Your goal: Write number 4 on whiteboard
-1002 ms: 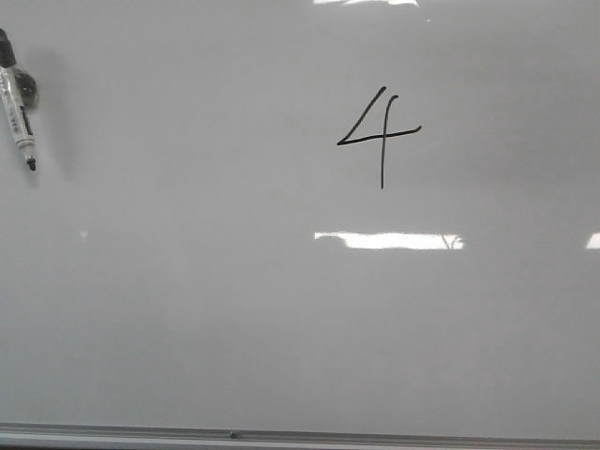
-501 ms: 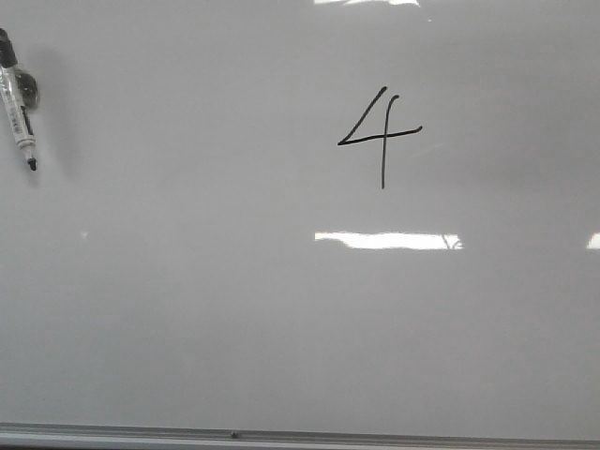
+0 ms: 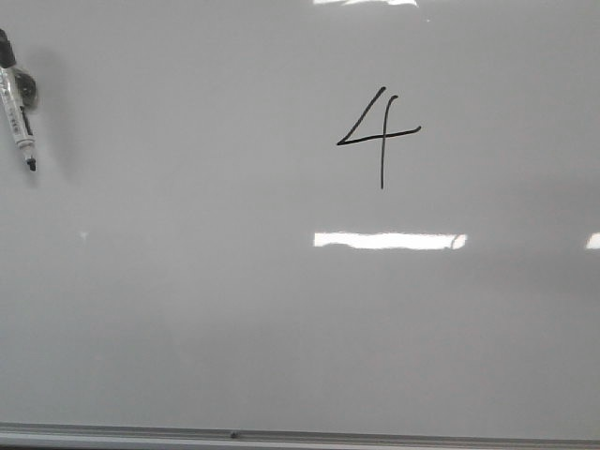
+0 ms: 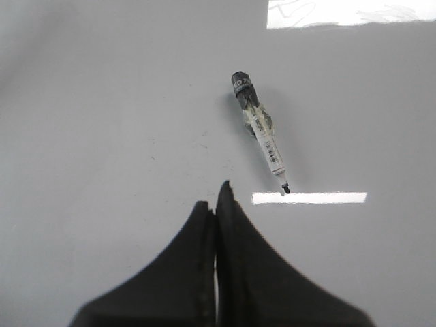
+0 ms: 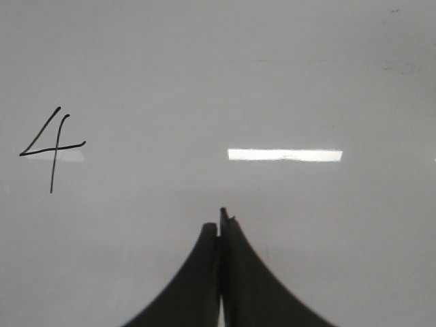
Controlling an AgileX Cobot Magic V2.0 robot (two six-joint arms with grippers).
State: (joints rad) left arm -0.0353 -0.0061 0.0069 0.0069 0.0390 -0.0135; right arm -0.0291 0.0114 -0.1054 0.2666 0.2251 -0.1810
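Note:
A thin black hand-drawn number 4 (image 3: 380, 136) stands on the whiteboard (image 3: 234, 309), right of centre and toward the far side; it also shows in the right wrist view (image 5: 52, 146). A marker pen (image 3: 17, 103) with a black uncapped tip lies on the board at the far left edge; it also shows in the left wrist view (image 4: 262, 129). My left gripper (image 4: 216, 201) is shut and empty, short of the marker and apart from it. My right gripper (image 5: 221, 223) is shut and empty over bare board, well away from the 4. Neither gripper shows in the front view.
The whiteboard's thin metal edge strip (image 3: 281, 435) runs along the near side. Bright rectangular light glares (image 3: 389, 240) lie on the glossy surface below the 4 and at the far edge.

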